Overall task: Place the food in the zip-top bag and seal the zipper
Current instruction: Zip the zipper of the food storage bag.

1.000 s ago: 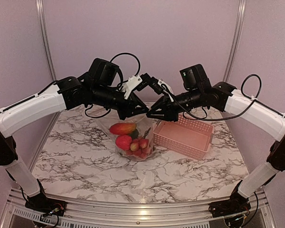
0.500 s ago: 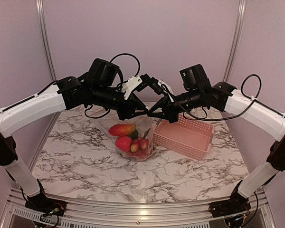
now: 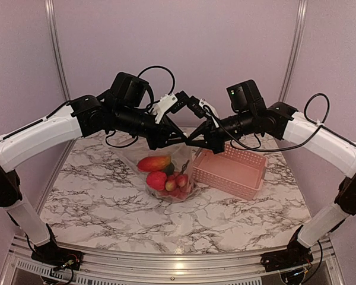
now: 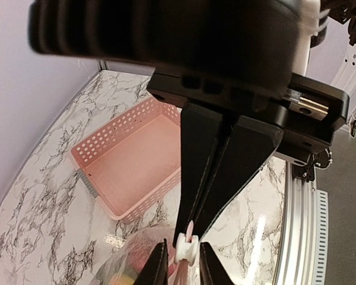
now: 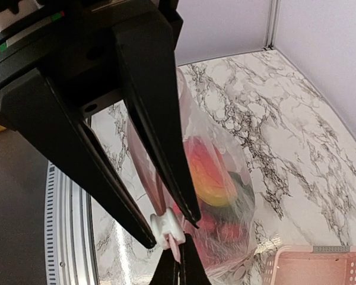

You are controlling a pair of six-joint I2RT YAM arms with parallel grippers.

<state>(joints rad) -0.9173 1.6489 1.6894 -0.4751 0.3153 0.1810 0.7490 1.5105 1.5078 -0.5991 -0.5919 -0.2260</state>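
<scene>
The clear zip-top bag [image 3: 181,155] hangs between my two grippers, its bottom resting on the table. The food [image 3: 166,178] is inside it: an orange-red mango shape [image 3: 153,162], red-pink berries and a dark piece. My right gripper [image 5: 179,262] is shut on the pink mouth strip of the bag, just beside a white zipper slider [image 5: 166,227]. My left gripper [image 4: 183,262] straddles that slider [image 4: 187,248], its jaws a little apart with narrow gaps on both sides. In the top view the left gripper [image 3: 185,141] and the right gripper [image 3: 193,143] meet tip to tip.
The pink slotted basket [image 3: 231,169] stands empty on the marble table, right of the bag and under the right arm. It also shows in the left wrist view [image 4: 130,154]. Purple walls close the back and sides.
The right gripper has drawn back slightly to the right. The bag and its food have shifted a little with it. The left arm has barely moved.
</scene>
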